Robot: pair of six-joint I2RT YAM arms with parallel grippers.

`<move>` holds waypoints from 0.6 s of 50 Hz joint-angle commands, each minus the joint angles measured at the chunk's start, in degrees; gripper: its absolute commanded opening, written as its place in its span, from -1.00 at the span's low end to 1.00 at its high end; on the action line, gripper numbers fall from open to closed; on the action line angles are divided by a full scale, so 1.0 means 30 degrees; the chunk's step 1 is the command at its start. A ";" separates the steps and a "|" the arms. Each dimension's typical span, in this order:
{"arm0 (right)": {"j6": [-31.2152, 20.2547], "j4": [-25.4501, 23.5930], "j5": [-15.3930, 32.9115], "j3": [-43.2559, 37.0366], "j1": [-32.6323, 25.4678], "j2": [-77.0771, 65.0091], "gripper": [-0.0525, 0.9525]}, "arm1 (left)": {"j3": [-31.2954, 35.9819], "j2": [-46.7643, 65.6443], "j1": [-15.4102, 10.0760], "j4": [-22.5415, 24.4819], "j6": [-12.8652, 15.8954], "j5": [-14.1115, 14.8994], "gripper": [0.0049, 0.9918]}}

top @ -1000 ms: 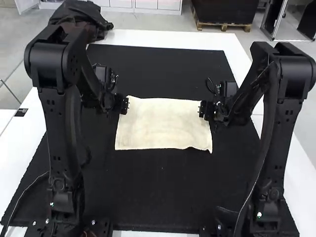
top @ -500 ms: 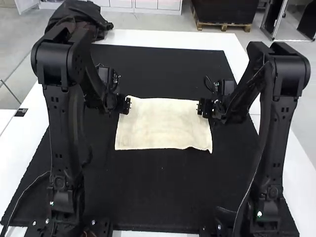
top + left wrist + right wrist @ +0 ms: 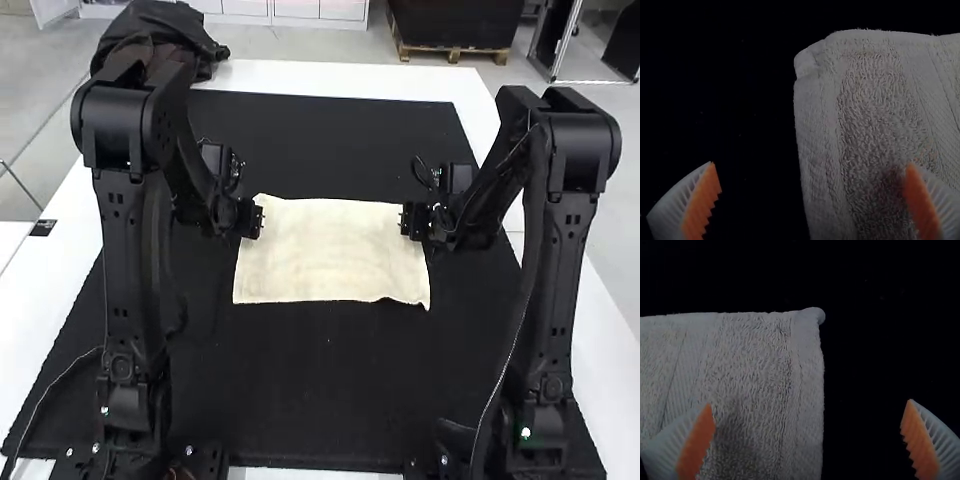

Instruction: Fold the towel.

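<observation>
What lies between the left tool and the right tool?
The high view shows the cream towel there, lying flat on the black mat, with the left tool and the right tool at its opposite sides.

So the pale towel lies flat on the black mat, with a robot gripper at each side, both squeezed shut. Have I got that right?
Not quite: the grippers are open, not shut. The left wrist view shows this for the left gripper, the right wrist view for the right gripper. The pale towel does lie flat on the black mat.
</observation>
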 commanded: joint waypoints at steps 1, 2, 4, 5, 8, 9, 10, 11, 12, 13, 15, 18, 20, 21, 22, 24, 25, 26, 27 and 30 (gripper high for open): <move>-0.0767 -0.0146 -0.1237 -0.0072 0.0292 0.0376 0.36 | 0.0312 0.0378 -0.0030 0.0035 0.0151 0.0285 0.49; -0.0767 -0.0117 -0.1589 -0.0131 0.0292 0.0376 0.18 | 0.0312 0.0407 -0.0030 0.0035 0.0151 0.0285 0.38; -0.0737 -0.0117 -0.2263 -0.0219 0.0351 0.0405 -0.15 | 0.0312 0.0466 -0.0060 0.0035 0.0151 0.0315 0.18; -0.0708 -0.0117 -0.2497 -0.0219 0.0351 0.0434 -0.28 | 0.0312 0.0495 -0.0060 0.0035 0.0151 0.0344 0.09; -0.0679 -0.0146 -0.2790 -0.0248 0.0351 0.0522 -0.39 | 0.0283 0.0525 -0.0089 0.0006 0.0151 0.0373 -0.26; -0.0679 -0.0146 -0.2790 -0.0248 0.0380 0.0522 -0.39 | 0.0253 0.0554 -0.0118 0.0035 0.0122 0.0373 -0.39; -0.0737 -0.0146 -0.2761 -0.0248 0.0439 0.0551 -0.39 | 0.0224 0.0583 -0.0089 0.0035 0.0122 0.0403 -0.51; -0.0767 -0.0146 -0.2761 -0.0248 0.0497 0.0581 -0.39 | 0.0224 0.0583 -0.0089 0.0064 0.0122 0.0373 -0.61; -0.0796 -0.0176 -0.2761 -0.0248 0.0526 0.0610 -0.39 | 0.0195 0.0612 -0.0118 0.0093 0.0122 0.0403 -0.69; -0.0796 -0.0146 -0.2761 -0.0248 0.0585 0.0639 -0.39 | 0.0165 0.0612 -0.0118 0.0093 0.0122 0.0432 -0.78; -0.1001 -0.0146 -0.2731 -0.0248 0.0673 0.0639 -0.39 | 0.0107 0.0642 -0.0089 0.0299 0.0151 0.0549 -0.96; -0.1323 -0.0117 -0.2702 -0.0248 0.0761 0.0639 -0.37 | 0.0019 0.0642 -0.0060 0.0416 0.0151 0.0637 -0.96; -0.1441 -0.0088 -0.2614 -0.0248 0.0790 0.0669 -0.35 | -0.0098 0.0642 -0.0060 0.0474 0.0151 0.0754 -0.96; -0.1470 -0.0058 -0.2614 -0.0248 0.0790 0.0639 -0.34 | -0.0157 0.0642 -0.0089 0.0533 0.0151 0.0754 -0.96; -0.1499 -0.0029 -0.2556 -0.0277 0.0790 0.0639 -0.32 | -0.0215 0.0642 -0.0089 0.0621 0.0151 0.0754 -0.96; -0.1558 0.0000 -0.2204 -0.0277 0.0790 0.0669 -0.32 | -0.0303 0.0642 -0.0118 0.0709 0.0151 0.0813 -0.96; -0.1646 0.0000 -0.2146 -0.0277 0.0790 0.0669 -0.31 | -0.0362 0.0642 -0.0118 0.0767 0.0151 0.0901 -0.96; -0.1646 0.0000 -0.2116 -0.0277 0.0819 0.0669 -0.30 | -0.0391 0.0642 -0.0118 0.0826 0.0122 0.0901 -0.96; -0.1646 0.0000 -0.2116 -0.0277 0.0819 0.0669 -0.30 | -0.0391 0.0642 -0.0089 0.0826 0.0122 0.0930 -0.96; -0.1646 0.0088 -0.1735 -0.0307 0.0819 0.0698 -0.26 | -0.0479 0.0642 -0.0118 0.0943 0.0122 0.0930 -0.96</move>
